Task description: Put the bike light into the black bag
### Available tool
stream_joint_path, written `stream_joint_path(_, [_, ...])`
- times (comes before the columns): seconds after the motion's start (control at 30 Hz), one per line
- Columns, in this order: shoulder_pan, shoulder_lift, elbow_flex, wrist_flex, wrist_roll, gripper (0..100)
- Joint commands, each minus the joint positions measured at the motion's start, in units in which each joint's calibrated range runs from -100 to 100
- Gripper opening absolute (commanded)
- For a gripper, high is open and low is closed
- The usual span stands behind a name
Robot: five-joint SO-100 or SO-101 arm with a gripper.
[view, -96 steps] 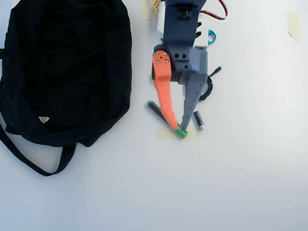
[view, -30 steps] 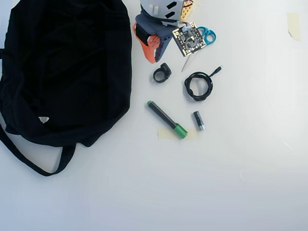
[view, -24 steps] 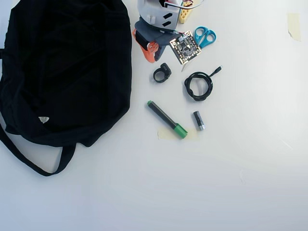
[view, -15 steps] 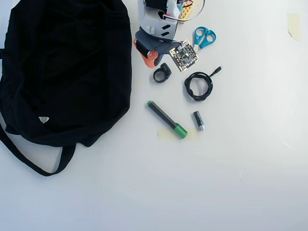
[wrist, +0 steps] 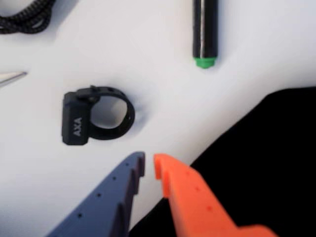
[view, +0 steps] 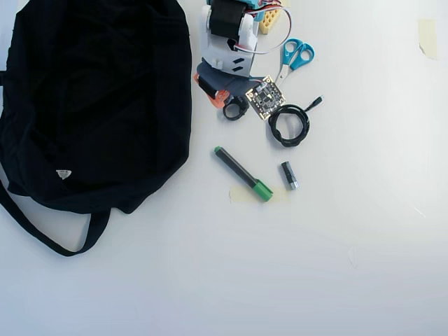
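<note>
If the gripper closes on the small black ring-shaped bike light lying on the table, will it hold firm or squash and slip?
The small black ring-shaped bike light would probably squash at its thin strap loop, which looks rubbery. Its chunky block marked AXA looks rigid, so that likely gives the firmer hold. It lies flat and seems small and light, so the nearly closed orange-and-blue gripper could easily nudge it across the smooth white table.

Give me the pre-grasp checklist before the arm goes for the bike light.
1. Bike light free on the table, nothing on top of it: ok.
2. Gripper empty: ok.
3. Jaws wide enough to take the light: not ok, the tips are almost together.
4. Gripper lined up over the light: not ok, in the wrist view the light sits up and left of the tips.
5. Neighbours clear: ok, the coiled cable and marker lie apart from it.
6. Black bag opening ready to receive: cannot tell.
</note>
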Motion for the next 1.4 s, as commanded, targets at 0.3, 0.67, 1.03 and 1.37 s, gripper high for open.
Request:
stream_joint_path(0.3, [-0.26, 2.87, -0.45, -1.19, -1.14, 3])
stream_joint_path(0.67, [-0.26, 7.85, -0.72, -1.79, -1.14, 3])
stream_joint_path(1.03, [-1.9, 8.76, 0.72, -2.83, -1.19, 3])
stream_joint_path(1.37, [-3.17, 8.76, 2.25, -2.91, -2.87, 3])
